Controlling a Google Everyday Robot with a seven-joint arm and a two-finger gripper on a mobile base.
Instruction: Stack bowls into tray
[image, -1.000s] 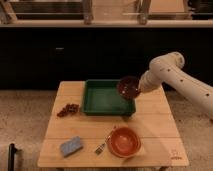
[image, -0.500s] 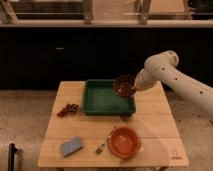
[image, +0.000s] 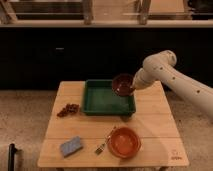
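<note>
The dark green tray (image: 102, 100) sits at the back middle of the wooden table. The dark maroon bowl (image: 121, 84) is held tilted in the air over the tray's right rear corner. My gripper (image: 131, 86) is at the bowl's right rim, on the end of the white arm that reaches in from the right, and it is shut on the bowl. The wider orange-red bowl (image: 123, 142) rests on the table near the front edge, in front of the tray.
A blue-grey sponge (image: 71, 146) lies at the front left. A fork (image: 104, 143) lies just left of the orange-red bowl. A cluster of small dark red pieces (image: 67, 109) lies left of the tray. A dark counter front stands behind the table.
The arm has carried the maroon bowl leftward, from beside the tray's right edge to over its right rear corner. Nothing else has moved.
</note>
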